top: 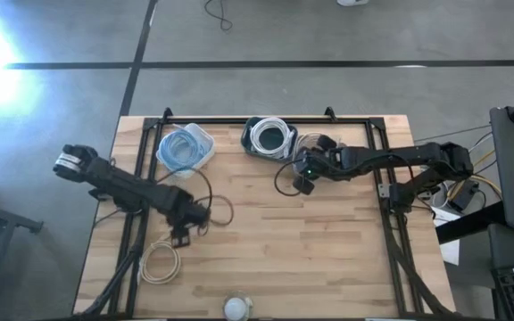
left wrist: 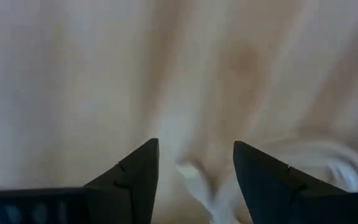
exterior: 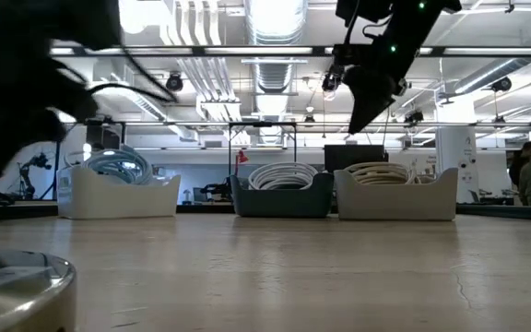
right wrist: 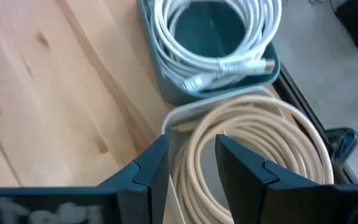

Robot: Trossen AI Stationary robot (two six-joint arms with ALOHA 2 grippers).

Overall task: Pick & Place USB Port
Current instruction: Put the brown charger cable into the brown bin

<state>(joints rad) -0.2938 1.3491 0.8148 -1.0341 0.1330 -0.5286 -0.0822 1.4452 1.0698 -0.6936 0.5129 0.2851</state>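
My left gripper (top: 182, 234) is open and points down at the table's left middle, just beside a white coiled cable (top: 159, 263) lying flat on the wood. In the left wrist view the cable's white connector end (left wrist: 191, 178) shows between the open fingers of my left gripper (left wrist: 196, 165). My right gripper (top: 303, 183) is open and raised high (exterior: 367, 92) over the far bins. Its wrist view looks down on a beige cable coil (right wrist: 260, 143) in a white bin, with my right gripper (right wrist: 192, 163) above one side of the coil. My left gripper comes from above over the white cable's connector end (left wrist: 188, 174), one finger on either side. I cannot tell whether the fingers touch it.
Three bins stand along the far edge: a pale one with a blue cable (top: 186, 147), a dark teal one with a white coil (top: 269, 138), and the white one (exterior: 396, 194) under my right gripper. A black cable loop (top: 219, 209) hangs from each arm. A round white object (top: 236, 308) sits at the near edge.
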